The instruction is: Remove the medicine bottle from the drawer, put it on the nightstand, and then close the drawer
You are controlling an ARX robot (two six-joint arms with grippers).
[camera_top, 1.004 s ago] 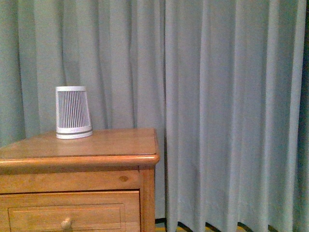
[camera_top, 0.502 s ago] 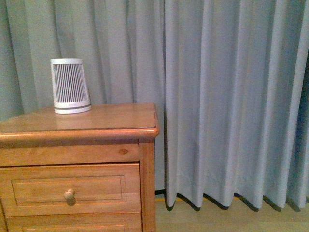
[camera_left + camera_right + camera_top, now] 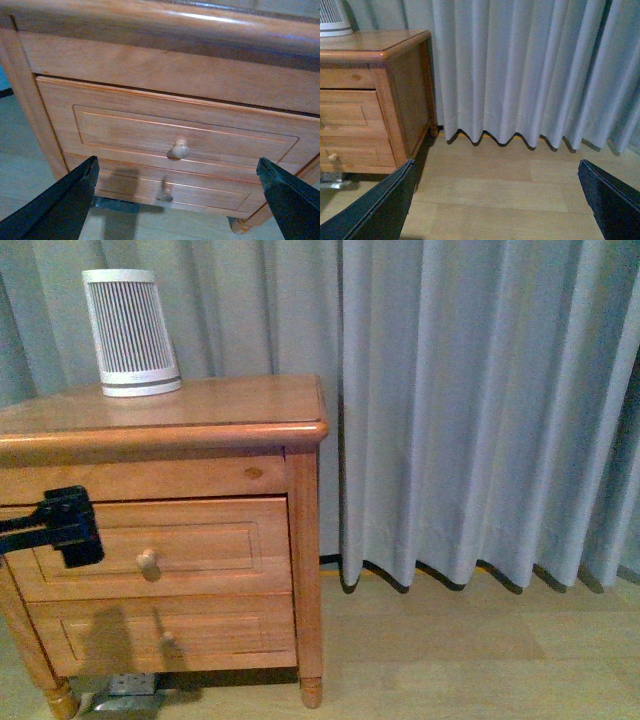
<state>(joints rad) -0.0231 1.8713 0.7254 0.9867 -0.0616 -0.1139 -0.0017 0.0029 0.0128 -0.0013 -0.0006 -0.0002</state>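
The drawer (image 3: pixel 200 540) was fully shut, so the medicine bottle showed in no view. Judging by the task, it lay inside, behind the panel front. The left arm (image 3: pixel 62 525) held its jaws released and empty, the two dark fingers (image 3: pixel 60 205) standing well apart. Straight ahead of those jaws, about midway between the fingers, sat the drawer's round knob (image 3: pixel 180 149), near but not touched. The knob's stub pointed back toward the jaws, and the drawer front ran crosswise from one finger to the other, so a pull would likely run straight back along the jaws' own line. The right jaws were also released and empty. They faced bare floor (image 3: pixel 495 200) and curtain (image 3: pixel 520 65), with the nightstand (image 3: pixel 400 85) well off to one side, so the left was plainly the nearer arm. The bench (image 3: pixel 240 400), the nightstand's top, carried a white ribbed device (image 3: pixel 130 332) above the level of the left jaws.
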